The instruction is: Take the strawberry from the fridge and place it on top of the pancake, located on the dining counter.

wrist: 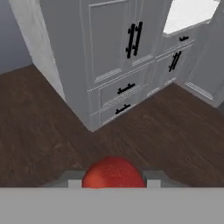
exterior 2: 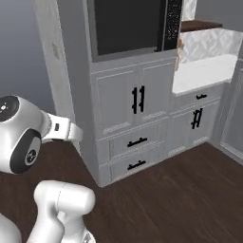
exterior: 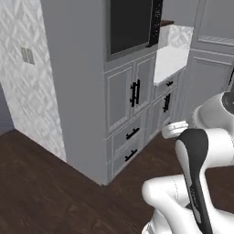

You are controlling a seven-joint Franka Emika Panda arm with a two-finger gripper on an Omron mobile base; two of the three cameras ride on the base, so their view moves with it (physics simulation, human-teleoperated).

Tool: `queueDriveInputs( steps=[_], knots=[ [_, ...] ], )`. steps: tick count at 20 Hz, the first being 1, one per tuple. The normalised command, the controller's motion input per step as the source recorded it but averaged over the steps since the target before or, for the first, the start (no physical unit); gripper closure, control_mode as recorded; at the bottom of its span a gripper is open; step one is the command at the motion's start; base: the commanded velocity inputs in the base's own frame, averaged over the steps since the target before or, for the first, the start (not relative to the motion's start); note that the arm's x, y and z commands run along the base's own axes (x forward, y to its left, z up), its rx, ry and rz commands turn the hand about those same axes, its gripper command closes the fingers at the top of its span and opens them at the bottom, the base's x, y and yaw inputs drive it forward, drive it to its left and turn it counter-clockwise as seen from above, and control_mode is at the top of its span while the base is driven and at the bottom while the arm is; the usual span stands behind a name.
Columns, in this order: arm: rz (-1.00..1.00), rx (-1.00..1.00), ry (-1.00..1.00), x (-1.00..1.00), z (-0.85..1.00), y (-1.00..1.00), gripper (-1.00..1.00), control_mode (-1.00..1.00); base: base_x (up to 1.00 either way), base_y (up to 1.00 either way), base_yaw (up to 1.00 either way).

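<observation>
Holding the strawberry (wrist: 113, 172) between closed fingers (wrist: 151, 180), the arm completes retrieval. Transport to the pancake remains; panelled cabinets (wrist: 114, 57) stand ahead.

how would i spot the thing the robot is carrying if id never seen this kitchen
Start at the tall light-grey panelled cabinet with black bar handles, standing on the dark wood floor. In the hand view, look low down, close to the camera: a deep-red rounded strawberry sits clamped in the shut gripper. It is the one red thing among greys, whites and brown.
</observation>
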Motion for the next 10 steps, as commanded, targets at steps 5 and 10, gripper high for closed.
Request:
queueDriveInputs(
  steps=[5, 10],
  knots=[
    [0.00, 0.00, 0.00, 0.00, 0.00, 0.00, 1.00, 1.00, 0.35, 0.84, 0.78],
    [0.00, 0.00, 0.00, 0.00, 0.00, 0.00, 1.00, 1.00, 0.42, 0.99, 0.66]
  ],
)
